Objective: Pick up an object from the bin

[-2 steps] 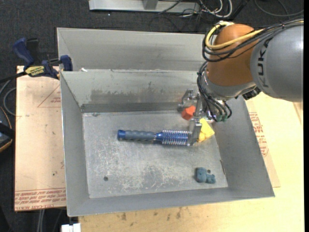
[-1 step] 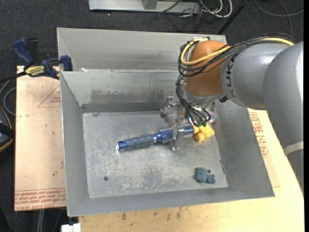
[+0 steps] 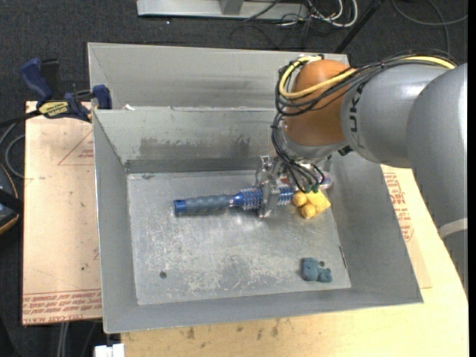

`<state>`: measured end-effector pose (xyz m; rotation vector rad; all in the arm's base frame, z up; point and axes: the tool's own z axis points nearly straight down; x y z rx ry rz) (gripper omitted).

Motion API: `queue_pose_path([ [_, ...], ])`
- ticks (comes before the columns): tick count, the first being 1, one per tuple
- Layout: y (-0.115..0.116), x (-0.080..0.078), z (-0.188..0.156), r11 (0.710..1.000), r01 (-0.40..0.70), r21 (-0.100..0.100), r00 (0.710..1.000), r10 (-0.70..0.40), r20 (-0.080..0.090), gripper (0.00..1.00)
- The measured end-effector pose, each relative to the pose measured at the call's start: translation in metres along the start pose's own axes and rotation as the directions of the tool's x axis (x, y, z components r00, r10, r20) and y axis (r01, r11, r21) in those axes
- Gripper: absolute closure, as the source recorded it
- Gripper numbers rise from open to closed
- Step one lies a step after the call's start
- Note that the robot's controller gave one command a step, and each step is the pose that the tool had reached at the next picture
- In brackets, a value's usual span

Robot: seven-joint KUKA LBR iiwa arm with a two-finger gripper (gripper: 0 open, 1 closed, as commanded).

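While its grip cannot be told as open or closed, the gripper [image 3: 266, 193] sits over the ribbed right end of a long blue tool [image 3: 212, 203] on the bin [image 3: 111, 199] floor, with a yellow piece [image 3: 311, 204] just right of that tool and a small blue-grey lump [image 3: 316, 271] well below it.

The arm [image 3: 401, 117] reaches in from the right, wrist [image 3: 316, 103] pointing down.

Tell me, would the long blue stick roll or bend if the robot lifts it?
The blue stick looks round, so a push would probably roll it. It lies straight, so it is likely stiff, not floppy. The gripper is at its ribbed end; lifted there, the long far end might tip down.
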<state>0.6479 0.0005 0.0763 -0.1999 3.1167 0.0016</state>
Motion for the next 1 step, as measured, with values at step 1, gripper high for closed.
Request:
queue_pose_path([
  [1, 0.0476, 0.0221, -0.1538, 0.992, 0.127, -0.002, 0.992, -0.127, -0.008, 1.0],
])
